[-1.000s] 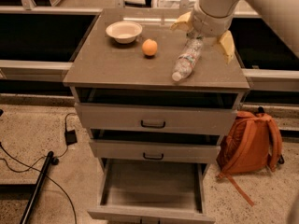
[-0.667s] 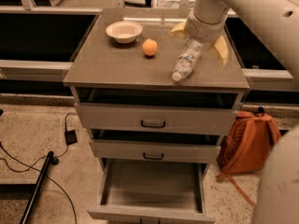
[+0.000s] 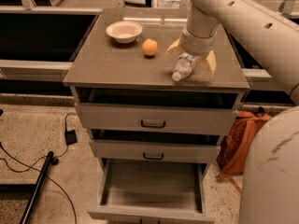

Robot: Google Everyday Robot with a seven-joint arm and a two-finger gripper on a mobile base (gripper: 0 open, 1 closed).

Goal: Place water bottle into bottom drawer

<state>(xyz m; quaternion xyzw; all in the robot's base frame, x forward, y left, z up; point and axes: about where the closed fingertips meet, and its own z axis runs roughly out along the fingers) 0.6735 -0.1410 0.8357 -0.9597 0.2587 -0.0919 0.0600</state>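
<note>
The water bottle (image 3: 183, 66) lies on its side on the cabinet top (image 3: 112, 64), near the front right, with its white cap toward the front edge. My gripper (image 3: 191, 59) reaches down over it from behind. Its yellowish fingers (image 3: 210, 62) stand wide apart, one on each side of the bottle, so it is open and straddles the bottle's rear half. The bottom drawer (image 3: 152, 185) is pulled out below, and its flat grey floor is bare.
A white bowl (image 3: 124, 31) and an orange (image 3: 149, 46) sit on the cabinet top to the left of the bottle. Two upper drawers with black handles (image 3: 153, 123) stand slightly out. An orange backpack (image 3: 243, 139) leans at the right. Cables and a black pole (image 3: 37, 188) lie on the floor at the left.
My gripper has come lower over the bottle, with its fingers now on either side of it. The bottle has stayed in place on the cabinet top.
</note>
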